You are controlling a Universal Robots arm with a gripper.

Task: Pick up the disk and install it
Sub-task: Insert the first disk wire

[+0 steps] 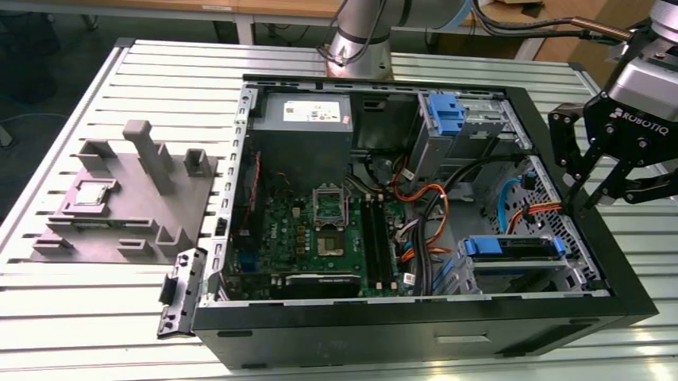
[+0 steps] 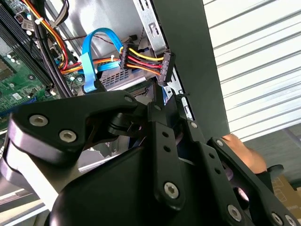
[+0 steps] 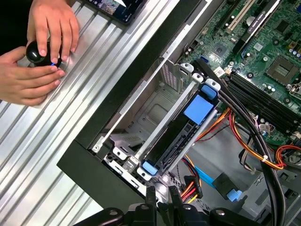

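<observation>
**Exterior view: tool over the case's right wall, disk in its bay**

On the exterior view's left, a grey fixture stands on the slatted surface. Beside it lies the open computer case, with the motherboard in its middle. The disk, marked by its blue rails, sits in the drive bay near the case's front corner, toward the exterior view's right. In the first wrist view it lies between the bay's metal rails. Further right, the tool hangs above the case's right wall, apart from the disk. It is open only narrowly, and nothing shows in its hold.

By my reading the work is at the approach, with no contact on the disk yet. Reaching it would call for a straight descent lined up with the blue rails.

Room is tight. The case wall runs just beside the bay, and a power connector and a blue data cable hang near it. A person's hands rest on the surface outside the case, well clear of the bay.
</observation>
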